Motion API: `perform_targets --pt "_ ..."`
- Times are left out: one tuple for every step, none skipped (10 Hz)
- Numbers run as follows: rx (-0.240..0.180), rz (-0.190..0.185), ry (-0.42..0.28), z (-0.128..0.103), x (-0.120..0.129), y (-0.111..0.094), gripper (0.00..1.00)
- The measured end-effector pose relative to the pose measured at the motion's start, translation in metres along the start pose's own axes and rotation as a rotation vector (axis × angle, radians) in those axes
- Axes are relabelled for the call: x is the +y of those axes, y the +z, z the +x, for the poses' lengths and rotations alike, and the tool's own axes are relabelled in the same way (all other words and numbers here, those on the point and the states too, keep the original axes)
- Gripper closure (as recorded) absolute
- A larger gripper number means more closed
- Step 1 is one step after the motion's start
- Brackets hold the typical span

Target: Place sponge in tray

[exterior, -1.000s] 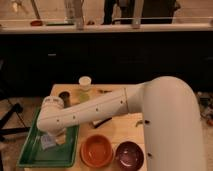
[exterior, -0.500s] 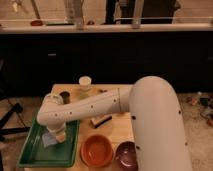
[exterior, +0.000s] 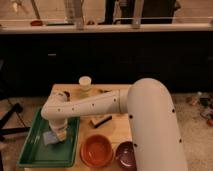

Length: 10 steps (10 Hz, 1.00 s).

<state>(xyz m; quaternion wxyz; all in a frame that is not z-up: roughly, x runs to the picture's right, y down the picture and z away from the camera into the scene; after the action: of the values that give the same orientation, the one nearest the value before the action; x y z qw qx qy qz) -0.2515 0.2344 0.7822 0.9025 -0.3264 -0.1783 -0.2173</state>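
The green tray (exterior: pixel 30 152) lies at the table's front left. The light blue sponge (exterior: pixel 49 137) is inside it, near the middle, low against the tray floor; I cannot tell whether it rests there. My gripper (exterior: pixel 60 133) hangs from the white arm (exterior: pixel 95 106) directly over the tray. It sits right beside the sponge, touching or nearly touching its right side. The wrist hides part of the gripper.
An orange bowl (exterior: pixel 96 151) and a dark maroon bowl (exterior: pixel 125 155) stand at the front, right of the tray. A dark-topped pale block (exterior: pixel 101 121) lies mid-table. A pale cup (exterior: pixel 85 82) stands at the back. The wooden table (exterior: pixel 118 131) ends close beside the tray.
The arm's large upper link has shifted to the left in the view. The gripper has stayed over the tray with the sponge beside it, shifting only slightly.
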Motion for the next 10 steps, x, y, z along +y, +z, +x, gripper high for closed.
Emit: perform_targets --pt "-0.001 -0.005 0.003 0.0016 -0.0007 0.0009 0.96" --pt "-0.001 -0.005 0.003 0.0014 -0.0007 0.0008 0.95" --pt "-0.001 -0.005 0.003 0.0012 -0.0006 0.0008 0.88" --pt "-0.001 -0.005 0.003 0.0013 -0.0006 0.001 0.8" --pt "-0.001 -0.005 0.003 0.0012 -0.0006 0.0009 0.71" --pt "-0.001 -0.005 0.003 0.0013 -0.0006 0.0009 0.6" --pt "-0.001 -0.005 0.003 0.0013 -0.0006 0.0009 0.48" --pt "-0.001 -0.005 0.003 0.0012 -0.0005 0.0009 0.4" --pt "-0.001 -0.005 0.003 0.0012 -0.0006 0.0009 0.3" --pt "-0.001 -0.005 0.002 0.0012 -0.0005 0.0009 0.22"
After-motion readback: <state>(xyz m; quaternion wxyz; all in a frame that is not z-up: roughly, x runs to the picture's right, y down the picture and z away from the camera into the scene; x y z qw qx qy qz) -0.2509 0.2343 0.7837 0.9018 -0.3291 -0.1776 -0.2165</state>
